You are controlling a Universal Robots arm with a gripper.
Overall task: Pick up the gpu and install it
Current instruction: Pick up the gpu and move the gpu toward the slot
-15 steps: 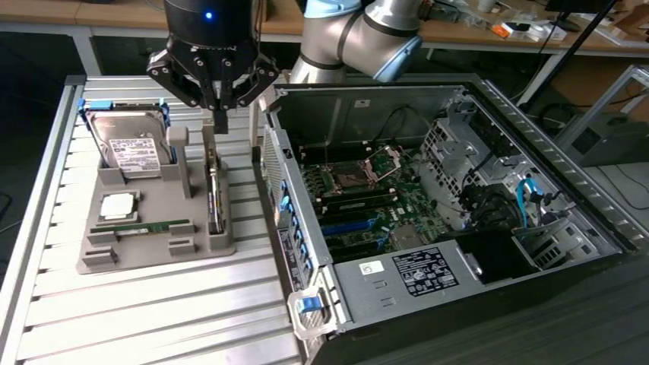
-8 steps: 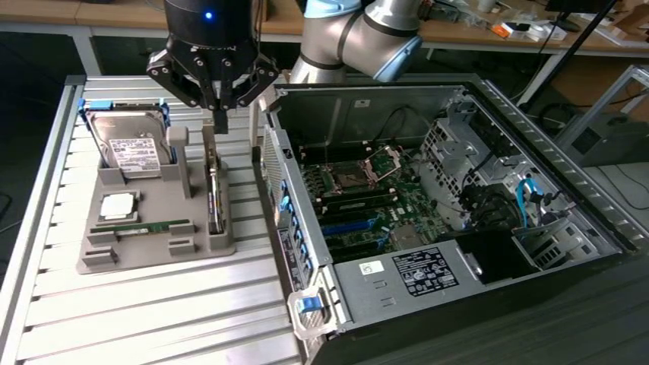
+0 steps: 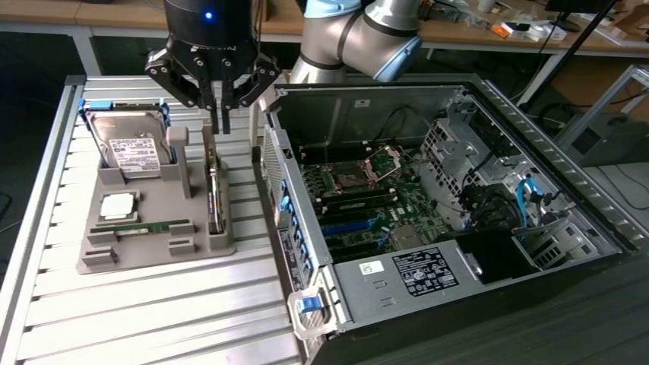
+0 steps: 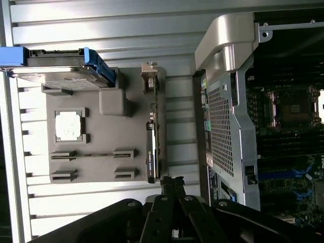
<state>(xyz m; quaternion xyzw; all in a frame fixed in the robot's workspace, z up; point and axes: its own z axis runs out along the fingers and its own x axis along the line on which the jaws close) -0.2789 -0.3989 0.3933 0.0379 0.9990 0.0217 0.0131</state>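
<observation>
The gpu [image 3: 214, 194] is seen standing on its long edge in a slot of the grey holder tray [image 3: 152, 247], at the side nearest the open computer case [image 3: 370, 285]. The gripper [image 3: 219, 125] is held just above the card's far end, apart from it; its fingers are parted by a narrow gap, and nothing is pinched. A hard drive [image 3: 132, 144] is propped in the tray's far corner.

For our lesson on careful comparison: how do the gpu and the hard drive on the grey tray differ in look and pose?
The gpu is a thin black card; the hard drive is a thicker silver block with a white label. The gpu stands on edge beside the computer case; the hard drive shows its labelled face. The gripper hangs above the gpu, not the hard drive. Both sit in the grey tray.
</observation>
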